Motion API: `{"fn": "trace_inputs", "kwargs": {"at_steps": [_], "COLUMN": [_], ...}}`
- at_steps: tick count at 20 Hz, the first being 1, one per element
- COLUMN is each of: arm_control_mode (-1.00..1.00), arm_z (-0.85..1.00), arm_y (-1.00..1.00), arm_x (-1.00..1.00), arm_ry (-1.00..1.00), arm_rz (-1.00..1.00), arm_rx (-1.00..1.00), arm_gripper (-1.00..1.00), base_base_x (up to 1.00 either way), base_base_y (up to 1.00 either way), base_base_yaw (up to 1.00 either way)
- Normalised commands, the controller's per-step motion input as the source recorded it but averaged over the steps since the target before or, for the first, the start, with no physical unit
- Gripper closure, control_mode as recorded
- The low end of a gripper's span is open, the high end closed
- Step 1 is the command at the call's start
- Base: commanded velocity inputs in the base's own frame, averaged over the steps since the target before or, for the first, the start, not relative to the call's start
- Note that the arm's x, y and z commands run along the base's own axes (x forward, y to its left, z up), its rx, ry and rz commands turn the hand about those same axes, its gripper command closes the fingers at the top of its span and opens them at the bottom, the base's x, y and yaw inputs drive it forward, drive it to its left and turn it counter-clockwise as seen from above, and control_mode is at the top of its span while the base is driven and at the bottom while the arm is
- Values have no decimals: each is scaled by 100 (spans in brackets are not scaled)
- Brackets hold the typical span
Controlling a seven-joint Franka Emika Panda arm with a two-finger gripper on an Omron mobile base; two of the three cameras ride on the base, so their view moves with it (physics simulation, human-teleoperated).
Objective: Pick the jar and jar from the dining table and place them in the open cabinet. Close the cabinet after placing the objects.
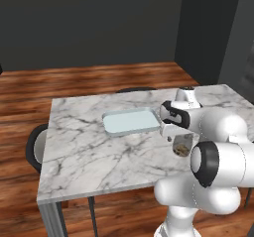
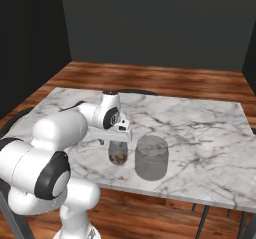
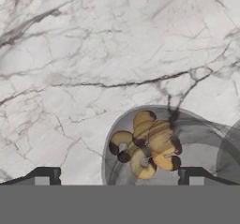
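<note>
Hand view looks straight down into a small clear jar (image 3: 145, 148) with brown nuts at its bottom, standing upright on the dining table (image 3: 70, 54). My two fingertips (image 3: 44, 176) sit wide apart, one on each side of its rim, so my claw (image 3: 119, 178) is open and holds nothing. I judge I am lined up above it this way so the fingers can come down around its wall.

In the right base view my claw (image 2: 118, 135) hangs just above that nut jar (image 2: 118, 155), near the table's front edge, wrist pointing down and forearm reaching in from the left. A larger empty glass jar (image 2: 151, 157) stands just beside it. In the left base view a pale blue tray (image 1: 130, 122) lies flat further in on the marble.
</note>
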Motion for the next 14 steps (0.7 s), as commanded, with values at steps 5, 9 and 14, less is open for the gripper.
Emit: {"fn": "trace_inputs", "kwargs": {"at_steps": [5, 9, 14], "arm_control_mode": [-100, -100, -100], "arm_z": [-26, -10, 0], "arm_y": [4, 26, 19], "arm_x": [-31, -5, 0], "arm_ry": [-6, -1, -1], "arm_rz": [0, 0, 0], "arm_rx": [-2, -2, 0], "arm_gripper": [100, 100, 100], "base_base_x": [0, 0, 0], "base_base_y": [0, 0, 0], "base_base_yaw": [0, 0, 0]}}
